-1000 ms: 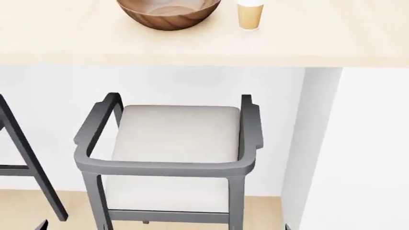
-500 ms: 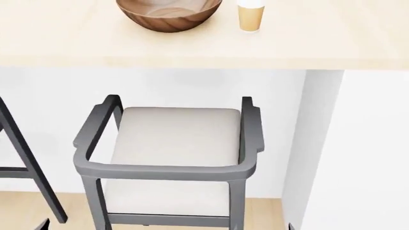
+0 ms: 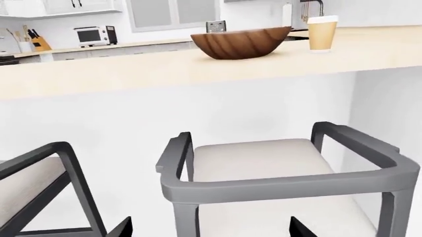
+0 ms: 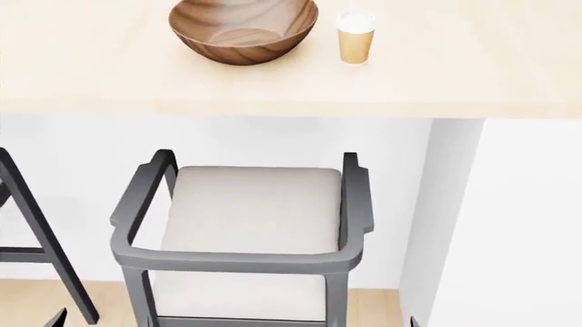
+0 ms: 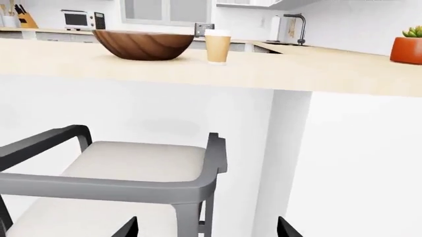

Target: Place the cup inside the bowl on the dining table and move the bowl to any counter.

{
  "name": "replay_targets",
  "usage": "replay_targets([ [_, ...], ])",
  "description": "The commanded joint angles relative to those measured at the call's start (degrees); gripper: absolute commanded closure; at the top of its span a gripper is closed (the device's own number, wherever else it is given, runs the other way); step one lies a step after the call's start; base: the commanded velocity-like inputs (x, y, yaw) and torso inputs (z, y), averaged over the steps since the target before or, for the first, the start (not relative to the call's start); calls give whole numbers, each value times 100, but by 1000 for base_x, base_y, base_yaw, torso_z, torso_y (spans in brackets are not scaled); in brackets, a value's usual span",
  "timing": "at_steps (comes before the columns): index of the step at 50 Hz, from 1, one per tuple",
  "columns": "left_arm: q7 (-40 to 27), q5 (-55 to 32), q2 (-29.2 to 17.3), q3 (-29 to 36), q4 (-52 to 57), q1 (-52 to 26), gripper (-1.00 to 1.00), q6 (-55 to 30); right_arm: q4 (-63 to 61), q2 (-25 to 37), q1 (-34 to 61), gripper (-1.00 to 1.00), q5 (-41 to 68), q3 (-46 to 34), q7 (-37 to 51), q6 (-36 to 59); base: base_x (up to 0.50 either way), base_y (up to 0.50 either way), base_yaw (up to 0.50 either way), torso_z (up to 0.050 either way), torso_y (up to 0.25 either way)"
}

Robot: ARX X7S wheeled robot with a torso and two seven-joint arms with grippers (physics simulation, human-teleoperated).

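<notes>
The wooden bowl (image 4: 244, 30) stands on the dining table (image 4: 437, 82), with the lidded tan cup (image 4: 355, 37) upright just to its right, a small gap between them. Both wrist views look across the table from just above its edge: bowl (image 3: 240, 42) and cup (image 3: 322, 33) in the left one, bowl (image 5: 142, 44) and cup (image 5: 217, 46) in the right one. My left gripper (image 3: 211, 232) is open and empty, low down over the chair. The right gripper (image 5: 207, 231) is likewise open and empty. Only the dark fingertips (image 5: 128, 228) show.
A grey-framed chair (image 4: 245, 218) with a pale cushion stands between me and the table. A second chair (image 4: 27, 225) is at the left and a white table support (image 4: 446, 204) at the right. A far counter (image 3: 99, 48) carries a microwave (image 3: 92, 35). A red-orange pot (image 5: 408, 47) sits on the table's right.
In the head view the bowl, cup and table edge have slid downward, so the whole bowl and the cup's lid now show. Neither object has moved on the table.
</notes>
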Motion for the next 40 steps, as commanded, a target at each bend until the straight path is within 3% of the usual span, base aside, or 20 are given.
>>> replay_targets([
  [1,-62,-27,-44,-20,-10,33,-100,81,4,26,7,-100,35,-33,28,-10,0,0,0,50,0],
  [14,-81,-70,-24,44,-32,-20,-100,50,7,45,9,-100,97,-51,55,-23,0,0,0,50,0],
  [20,-112,-33,-52,105,83,-19,-100,-80,10,54,11,-100,125,-60,59,-33,0,0,0,0,0],
  [21,3115,-373,435,-730,-1187,-990,-100,-150,866,1644,3008,-100,5438,-1312,769,1004,0,-3,0,0,0],
  [22,1178,986,1009,-1181,90,129,-100,-105,-24,-960,-128,-100,-912,1167,-1131,81,0,0,0,0,0],
  [40,976,648,718,-974,202,193,-100,-183,58,-705,-85,-100,-651,841,-892,105,0,0,0,0,0],
])
